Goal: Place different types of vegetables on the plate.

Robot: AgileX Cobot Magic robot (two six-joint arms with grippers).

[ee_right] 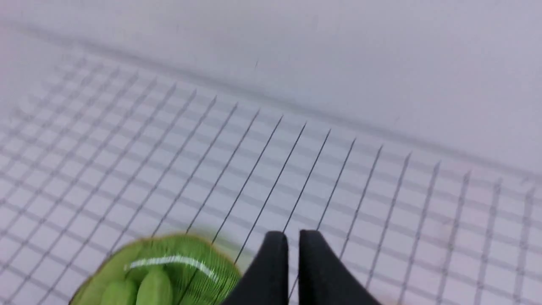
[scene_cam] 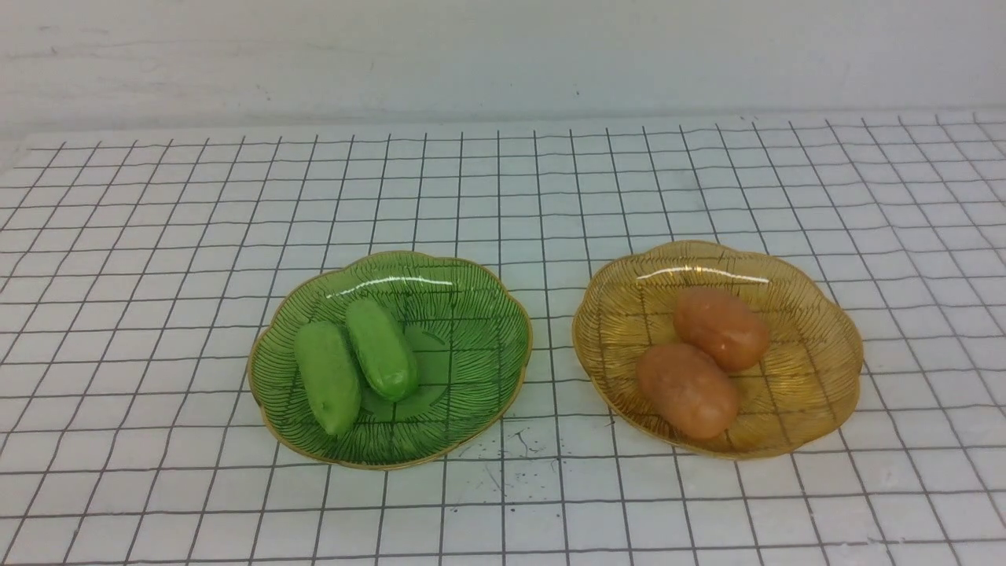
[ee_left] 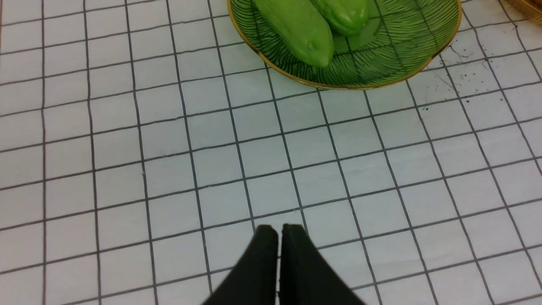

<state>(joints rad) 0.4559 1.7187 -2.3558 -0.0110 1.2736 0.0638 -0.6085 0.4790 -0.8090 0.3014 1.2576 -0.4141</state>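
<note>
Front view: no arm or tool is seen. Two plates are shown side by side on the gridded worktop [scene_cam: 157,236], close but apart.
Green plate [scene_cam: 471,346]: lower centre-left of the frame. The left cucumber piece [scene_cam: 328,377] and the right cucumber piece [scene_cam: 382,348] are laid alongside each other on it, touching.
Amber plate [scene_cam: 809,369]: lower centre-right of the frame. The upper potato piece [scene_cam: 721,327] and the lower potato piece [scene_cam: 688,389] are carried on it, touching.
Left tool [ee_left: 279,231]: bottom centre of the left wrist view. The fingers are clenched to a hairline slit and nothing is gripped. It is placed over bare worktop, well short of the green plate at the top of that frame.
Right tool [ee_right: 293,237]: bottom centre of the right wrist view. The fingers are drawn almost together with nothing between them. The picture is smeared, and the green plate is caught at the lower left.
Task state: all four pieces are found on plates, one type per plate. The sorting is judged done or very nearly so.
Risk, plate knock: the smear suggests the right arm is in motion. If it is swung low, a plate rim could be clipped and the plate shoved across the worktop.
Risk, roll-off: the pieces are glossy and rounded and the plates look shallow. The left cucumber piece is lying close to the rim, so a jolt could send it over.
Risk, regrasp: if a piece were pinched off-centre, it could be squeezed out sideways.
</note>
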